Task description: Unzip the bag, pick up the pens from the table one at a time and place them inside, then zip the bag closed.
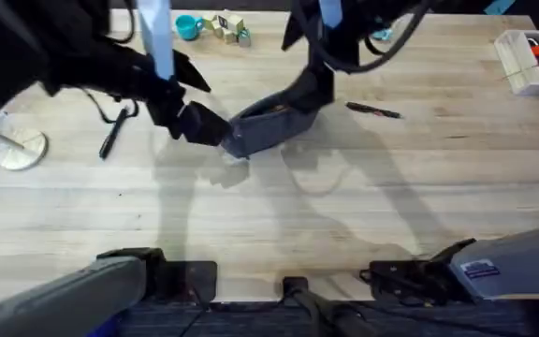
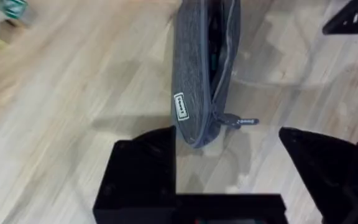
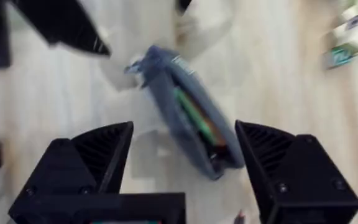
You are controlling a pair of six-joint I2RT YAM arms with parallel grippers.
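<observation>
The bag [image 1: 268, 127] lies unzipped near the bench's [image 1: 344, 215] far middle, between the spread-fingered left hand [image 1: 201, 124] and right hand [image 1: 309, 92]. Pens [image 1: 373, 110] lie beside.

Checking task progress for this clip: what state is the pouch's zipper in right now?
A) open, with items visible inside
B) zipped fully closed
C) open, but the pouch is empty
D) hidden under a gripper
A: in the right wrist view the bag gapes along its top and green and orange items lie inside; the left wrist view shows the zipper pull down at the near end, with the mouth parted.
</observation>
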